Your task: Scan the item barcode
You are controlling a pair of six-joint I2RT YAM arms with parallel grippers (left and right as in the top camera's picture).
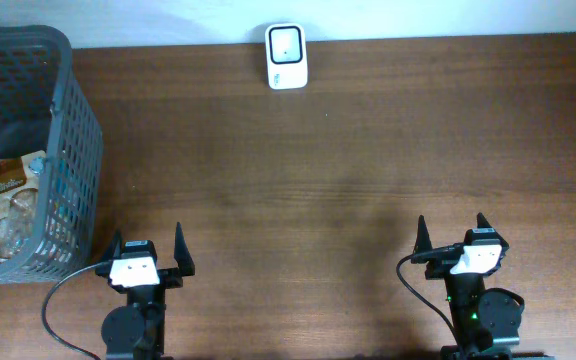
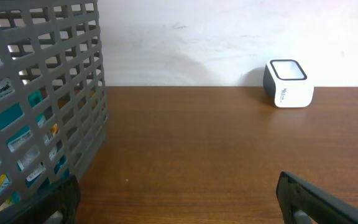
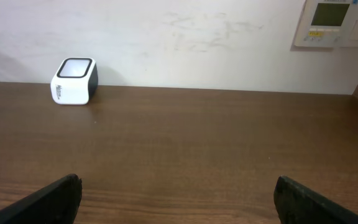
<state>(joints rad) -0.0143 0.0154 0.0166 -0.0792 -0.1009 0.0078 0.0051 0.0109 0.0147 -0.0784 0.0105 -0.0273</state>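
Upwards, scanner (image 1: pixel 287 56) window, labelled face nearside

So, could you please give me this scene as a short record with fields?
scanner: white, at the far edge of the table, near the middle
basket: gray mesh, on the left, snack packets inside
left gripper: open, empty, near edge, beside the basket
right gripper: open, empty, near edge
task state: nothing picked up yet

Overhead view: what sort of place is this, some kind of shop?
Probably a mock shop checkout in a test room: a small white barcode scanner at the back edge of the wooden table, a grey basket holding snack packets, and two robot arms.
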